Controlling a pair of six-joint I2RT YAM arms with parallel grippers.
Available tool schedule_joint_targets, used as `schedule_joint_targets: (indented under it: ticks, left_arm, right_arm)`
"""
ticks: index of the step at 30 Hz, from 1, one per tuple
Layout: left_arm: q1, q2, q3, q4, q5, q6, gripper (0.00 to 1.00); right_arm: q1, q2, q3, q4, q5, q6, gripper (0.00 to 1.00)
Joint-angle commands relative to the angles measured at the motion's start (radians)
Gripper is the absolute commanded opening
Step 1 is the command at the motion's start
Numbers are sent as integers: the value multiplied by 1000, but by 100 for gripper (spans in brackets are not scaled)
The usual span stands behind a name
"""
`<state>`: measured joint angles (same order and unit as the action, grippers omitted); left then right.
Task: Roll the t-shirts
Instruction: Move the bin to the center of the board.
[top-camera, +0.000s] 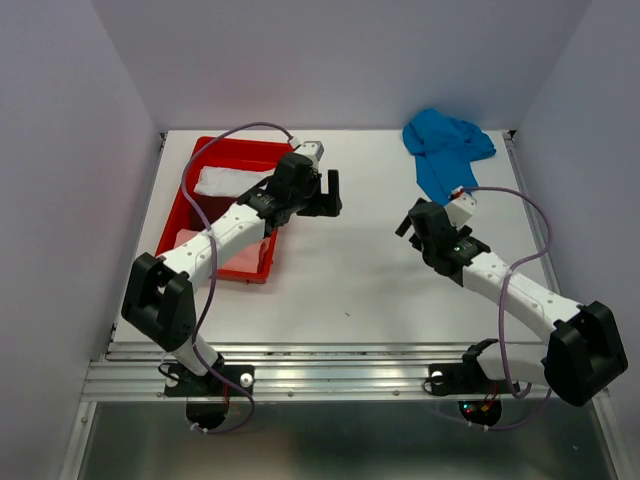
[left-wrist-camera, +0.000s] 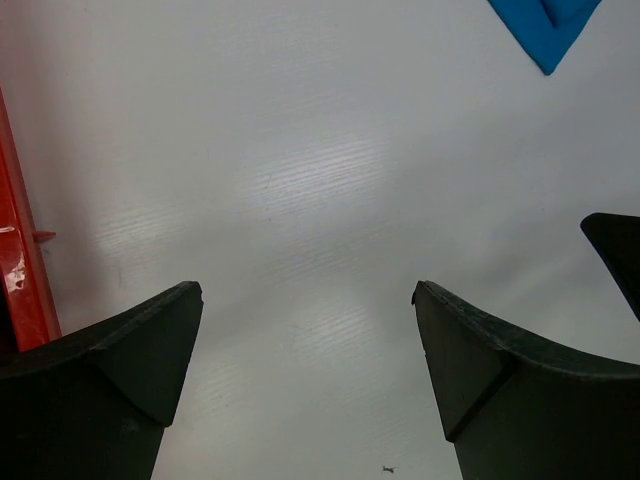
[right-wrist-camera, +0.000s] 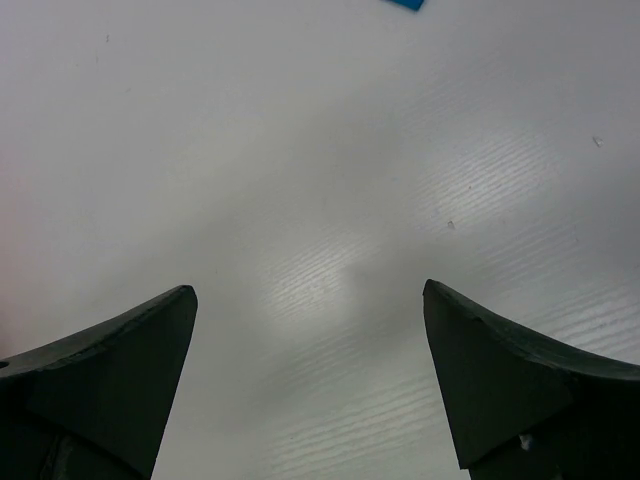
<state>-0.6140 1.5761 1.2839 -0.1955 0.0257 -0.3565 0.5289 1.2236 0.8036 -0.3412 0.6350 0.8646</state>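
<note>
top external, crumpled blue t-shirt (top-camera: 445, 150), glossy red tray (top-camera: 250, 270), both jaws spread wide

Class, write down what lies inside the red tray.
A white t-shirt at the red tray's far end, a pale t-shirt nearer. The left arm covers what lies between.

White table (top-camera: 350, 290) w/ pale walls (top-camera: 330, 60) on 3 sides (soft glare); metal rail (top-camera: 340, 375) near edge.
</note>
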Motion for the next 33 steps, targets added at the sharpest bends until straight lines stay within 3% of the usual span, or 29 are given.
schedule_joint_targets:
  ticks: [1,8,12,16,17,25,33]
  left_arm:
    - [2,-5,52,-5,-3,13,99]
    - [10,25,63,-38,-9,-10,99]
    - [34,119,109,-102,-34,-39,99]
    - [60,211,210,-154,-30,-36,99]
    - [81,310,320,-213,-71,-44,99]
    - [157,479,429,-246,-121,-41,98]
    - [207,523,457,-302,-190,-13,98]
  right_arm:
    - [0,-45,3,2,34,21,100]
    - [0,-24,12,4,-1,-36,100]
    - [0,-18,16,4,-46,-59,100]
    - [0,-45,-18,37,-73,-67,100]
    - [0,-70,-46,69,-107,-78,100]
    - [0,-101,-75,88,-113,-79,100]
    - [0,-137,-99,88,-106,-93,100]
